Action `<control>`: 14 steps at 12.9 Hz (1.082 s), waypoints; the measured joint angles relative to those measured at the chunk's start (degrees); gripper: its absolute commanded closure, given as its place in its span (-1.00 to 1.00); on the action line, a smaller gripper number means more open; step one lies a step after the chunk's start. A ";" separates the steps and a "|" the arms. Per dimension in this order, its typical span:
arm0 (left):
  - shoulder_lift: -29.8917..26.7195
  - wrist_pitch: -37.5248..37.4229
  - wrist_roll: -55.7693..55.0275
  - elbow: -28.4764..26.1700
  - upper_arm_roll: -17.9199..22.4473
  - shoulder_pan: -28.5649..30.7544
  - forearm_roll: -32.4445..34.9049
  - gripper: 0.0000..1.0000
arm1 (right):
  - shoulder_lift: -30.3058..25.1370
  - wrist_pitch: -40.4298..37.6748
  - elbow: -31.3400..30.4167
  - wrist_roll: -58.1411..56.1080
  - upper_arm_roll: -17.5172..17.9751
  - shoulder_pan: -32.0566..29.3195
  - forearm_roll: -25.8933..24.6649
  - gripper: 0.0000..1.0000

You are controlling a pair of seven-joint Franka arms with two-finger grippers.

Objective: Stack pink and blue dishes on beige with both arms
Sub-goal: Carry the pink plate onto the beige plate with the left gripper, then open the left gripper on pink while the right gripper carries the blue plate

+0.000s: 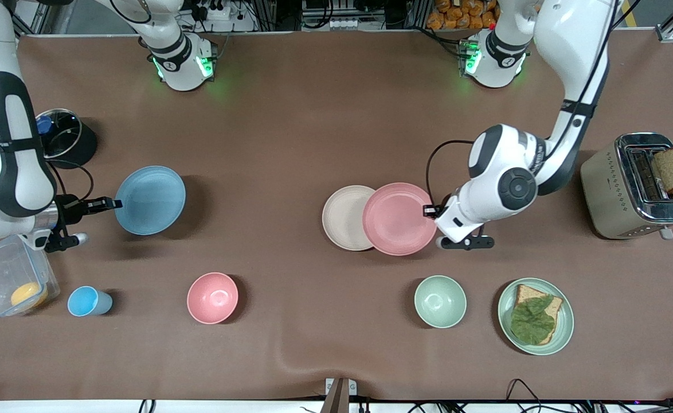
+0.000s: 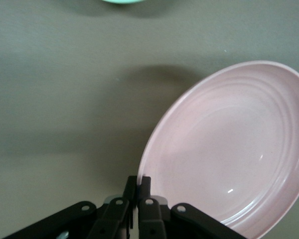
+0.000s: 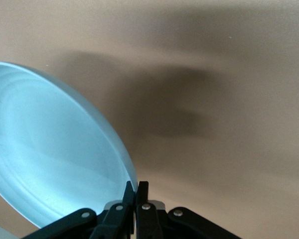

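Progress: as I read it, neither plate is stacked yet; both are gripped and up off the table.
Left gripper (image 1: 430,211): fingers pinched tight on the rim of the pink plate (image 1: 399,218), which I'm holding partly over the beige plate (image 1: 343,217), overlapping the edge toward the left arm's end.
Right gripper (image 1: 113,203): clamped on the rim of the blue plate (image 1: 151,200), lifted over the table near the right arm's end, well apart from the beige plate.
Beige plate: flat on the table near the middle.
Left to do: I judge the pink needs centring and setting down, then the blue carried across and set on top.
Toaster (image 1: 634,186): one, with a bread slice sticking up.
Box (image 1: 15,280): one, clear.
Plates: four — blue, pink, beige, and a green one (image 1: 535,316) with bread and a leaf.
Bowls: two — pink (image 1: 212,297), green (image 1: 440,301).
Cup (image 1: 87,301): one, blue.
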 measured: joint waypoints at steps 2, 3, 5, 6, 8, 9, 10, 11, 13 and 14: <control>0.96 1.52 0.00 0.10 -0.09 -1.12 -2.42 1.00 | 0.01 -0.36 0.25 1.17 0.07 0.51 0.00 1.00; 1.49 2.16 0.00 0.12 -0.13 -1.63 -4.06 1.00 | 0.01 -1.29 0.67 2.08 0.08 0.94 0.00 1.00; 2.83 3.56 0.01 0.11 -0.28 -3.14 -5.78 1.00 | 0.01 -2.79 1.65 4.26 0.12 2.03 0.00 1.00; 3.64 4.72 0.01 0.11 -0.30 -4.06 -5.98 1.00 | 0.01 -3.21 1.99 4.90 0.12 2.49 0.00 1.00; 5.16 6.56 0.00 0.11 -0.33 -5.56 -6.11 1.00 | 0.01 -3.51 2.25 5.38 0.13 3.00 0.00 1.00; 5.75 7.33 -0.02 0.12 -0.32 -6.02 -6.12 1.00 | 0.01 -3.57 2.34 5.60 0.14 3.23 0.00 1.00; 6.32 7.81 -0.07 0.12 -0.33 -6.29 -6.14 1.00 | 0.01 -3.74 2.53 6.57 0.15 3.63 0.00 1.00; 6.80 8.31 -0.10 0.13 -0.33 -6.41 -6.14 1.00 | 0.02 -4.28 2.84 7.90 0.16 4.10 0.00 1.00; 7.55 9.13 -0.16 0.14 -0.33 -6.50 -6.16 1.00 | 0.01 -6.09 4.03 10.36 0.24 5.53 0.05 1.00; 7.81 9.64 -0.25 0.14 -0.33 -6.60 -6.18 1.00 | 0.01 -6.63 4.61 12.10 0.32 6.49 0.11 1.00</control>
